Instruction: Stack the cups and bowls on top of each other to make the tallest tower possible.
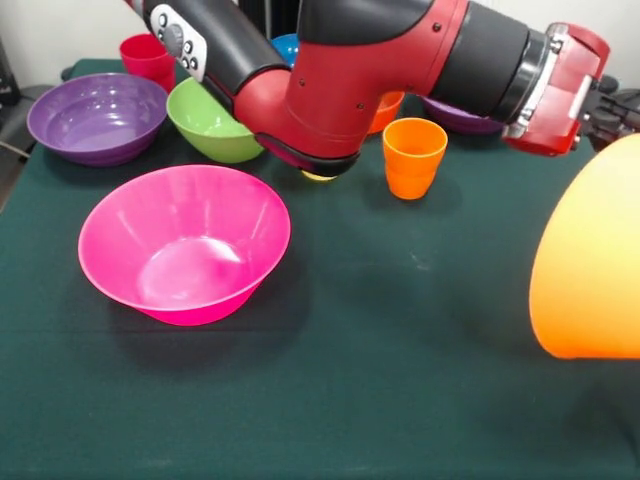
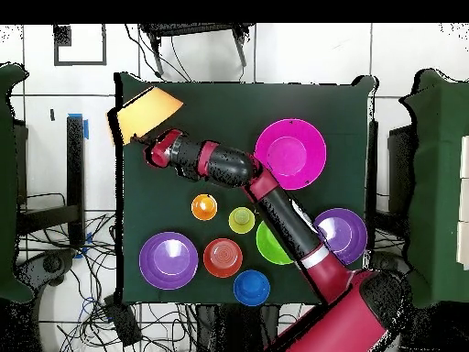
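My gripper (image 1: 618, 120) is shut on the rim of the large orange bowl (image 1: 590, 260) and holds it tilted above the table at the right edge. In the overhead view the gripper (image 2: 144, 140) and the orange bowl (image 2: 147, 112) are at the upper left corner. The large pink bowl (image 1: 185, 240) (image 2: 289, 154) stands upright alone. The orange cup (image 1: 413, 155) (image 2: 204, 207) stands by itself. The pale yellow cup (image 1: 320, 176) (image 2: 242, 220) is mostly hidden under my arm. The red cup (image 1: 148, 58) stands at the back left and is hidden in the overhead view.
A purple bowl (image 1: 95, 115) (image 2: 169, 259), the green bowl (image 1: 215, 120) (image 2: 268, 244), the blue bowl (image 1: 287, 45) (image 2: 251, 287), the orange-red bowl (image 1: 385, 110) (image 2: 223, 258) and a second purple bowl (image 1: 460, 118) (image 2: 341, 234) stand apart along the robot's side. My arm spans the table above them.
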`<action>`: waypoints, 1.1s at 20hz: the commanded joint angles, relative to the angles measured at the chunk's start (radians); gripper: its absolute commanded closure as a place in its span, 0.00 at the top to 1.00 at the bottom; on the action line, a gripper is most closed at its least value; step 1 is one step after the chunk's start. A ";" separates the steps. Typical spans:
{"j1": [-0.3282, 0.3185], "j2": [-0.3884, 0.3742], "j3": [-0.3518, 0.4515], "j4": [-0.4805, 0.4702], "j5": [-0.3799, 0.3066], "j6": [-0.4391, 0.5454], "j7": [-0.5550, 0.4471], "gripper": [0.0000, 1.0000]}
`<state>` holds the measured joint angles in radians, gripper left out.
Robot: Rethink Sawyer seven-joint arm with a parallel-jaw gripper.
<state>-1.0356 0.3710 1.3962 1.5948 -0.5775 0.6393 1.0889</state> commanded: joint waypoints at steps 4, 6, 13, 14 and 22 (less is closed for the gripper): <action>-0.022 0.111 -0.032 -0.148 -0.080 0.027 -0.620 0.00; -0.043 0.153 -0.038 -0.139 -0.089 0.002 -0.682 0.00; -0.155 0.346 -0.094 -0.126 -0.120 -0.076 -0.894 0.00; -0.171 0.371 -0.103 -0.129 -0.121 -0.077 -0.924 0.00; -0.269 0.520 -0.157 -0.165 -0.141 -0.092 -1.154 0.00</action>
<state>-1.2834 0.6807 1.4269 1.6179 -0.6479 0.6254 0.3965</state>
